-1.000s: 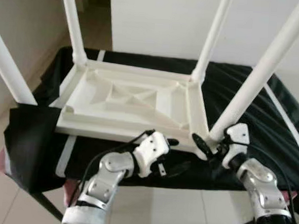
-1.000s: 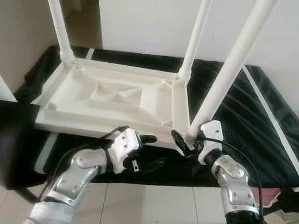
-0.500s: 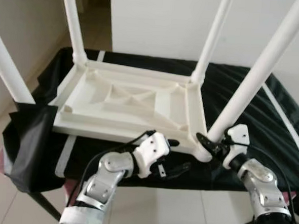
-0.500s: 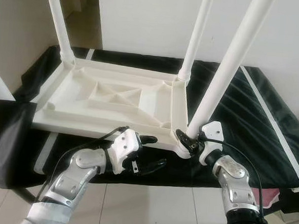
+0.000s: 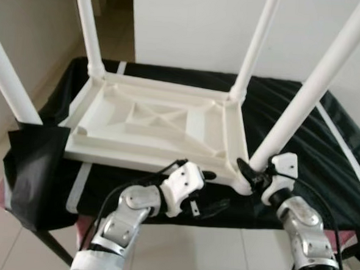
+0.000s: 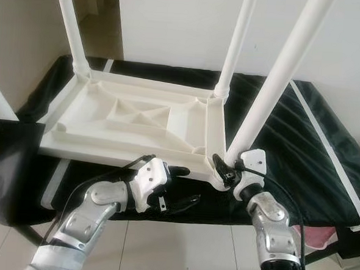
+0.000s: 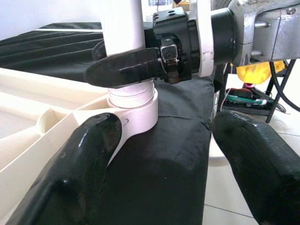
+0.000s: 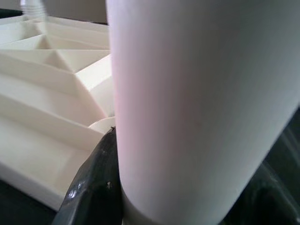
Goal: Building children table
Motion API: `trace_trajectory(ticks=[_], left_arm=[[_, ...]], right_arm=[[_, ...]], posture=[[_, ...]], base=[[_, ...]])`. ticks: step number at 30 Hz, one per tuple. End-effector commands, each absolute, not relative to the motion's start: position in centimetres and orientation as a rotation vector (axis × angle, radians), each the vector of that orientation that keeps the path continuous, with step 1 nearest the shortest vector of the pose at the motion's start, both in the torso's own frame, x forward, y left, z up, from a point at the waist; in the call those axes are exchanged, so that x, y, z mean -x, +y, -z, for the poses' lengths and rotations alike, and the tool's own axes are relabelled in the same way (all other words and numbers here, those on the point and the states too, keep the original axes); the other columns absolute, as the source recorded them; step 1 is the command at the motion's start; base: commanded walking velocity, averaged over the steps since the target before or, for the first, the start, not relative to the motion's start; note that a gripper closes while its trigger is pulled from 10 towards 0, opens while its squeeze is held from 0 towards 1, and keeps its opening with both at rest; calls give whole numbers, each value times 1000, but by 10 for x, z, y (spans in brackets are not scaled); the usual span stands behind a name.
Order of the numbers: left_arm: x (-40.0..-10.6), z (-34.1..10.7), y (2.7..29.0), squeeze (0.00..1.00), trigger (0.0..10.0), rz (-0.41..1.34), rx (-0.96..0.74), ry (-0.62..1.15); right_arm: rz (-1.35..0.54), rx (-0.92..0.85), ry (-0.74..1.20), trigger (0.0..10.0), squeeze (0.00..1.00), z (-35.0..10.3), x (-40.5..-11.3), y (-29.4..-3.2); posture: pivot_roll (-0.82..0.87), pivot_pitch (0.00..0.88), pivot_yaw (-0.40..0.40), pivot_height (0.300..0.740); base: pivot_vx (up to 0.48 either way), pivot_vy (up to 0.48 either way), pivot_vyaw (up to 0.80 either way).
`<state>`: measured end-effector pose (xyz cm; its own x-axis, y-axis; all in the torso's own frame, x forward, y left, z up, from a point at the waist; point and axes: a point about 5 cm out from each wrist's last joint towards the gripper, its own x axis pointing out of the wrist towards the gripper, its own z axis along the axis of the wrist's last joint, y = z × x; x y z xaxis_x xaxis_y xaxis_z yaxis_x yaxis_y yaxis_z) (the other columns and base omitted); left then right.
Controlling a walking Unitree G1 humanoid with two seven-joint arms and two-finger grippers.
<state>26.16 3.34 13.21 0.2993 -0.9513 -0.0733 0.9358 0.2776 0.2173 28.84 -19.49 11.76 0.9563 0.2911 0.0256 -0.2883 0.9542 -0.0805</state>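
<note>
Right gripper [image 6: 227, 169] pinching the near-right leg [image 6: 274, 86] just above its socket on the upturned white table [image 5: 156, 124]; left gripper [image 5: 212, 189] spread, hovering beside the counter [image 5: 302, 136] edge.

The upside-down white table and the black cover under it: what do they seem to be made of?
The white table looks like moulded plastic: matte, one colour throughout, with cast ribs underneath and smooth tube legs. The black cover seems a thin woven fabric, slightly shiny, since it wrinkles and drapes over the edge.
</note>
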Motion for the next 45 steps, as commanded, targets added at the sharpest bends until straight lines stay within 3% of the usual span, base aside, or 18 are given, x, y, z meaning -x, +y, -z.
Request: trace_trajectory(ticks=[1,19,41,42,45], left_arm=[[-262,-132,32,0,10000,1243,-234,-73],[-263,-135,31,0,10000,1241,-233,-84],[-264,-136,29,0,10000,1250,-244,-90],[-264,-137,29,0,10000,1247,-245,-90],[-265,-137,30,0,10000,1244,-246,-91]], right_arm=[[-258,74,46,10000,0,-101,-283,-193],[236,-84,64,10000,0,-94,-279,-168],[253,-73,54,10000,0,-99,-279,-161],[247,-69,51,10000,110,-100,-278,-161],[243,-67,48,10000,110,-100,-278,-161]], posture=[[-37,0,-58,740],[-20,0,-64,740],[-21,0,-59,740],[-20,0,-60,740],[-20,0,-60,740]], base=[[0,0,0],[0,0,0],[0,0,0],[0,0,0],[0,0,0]])
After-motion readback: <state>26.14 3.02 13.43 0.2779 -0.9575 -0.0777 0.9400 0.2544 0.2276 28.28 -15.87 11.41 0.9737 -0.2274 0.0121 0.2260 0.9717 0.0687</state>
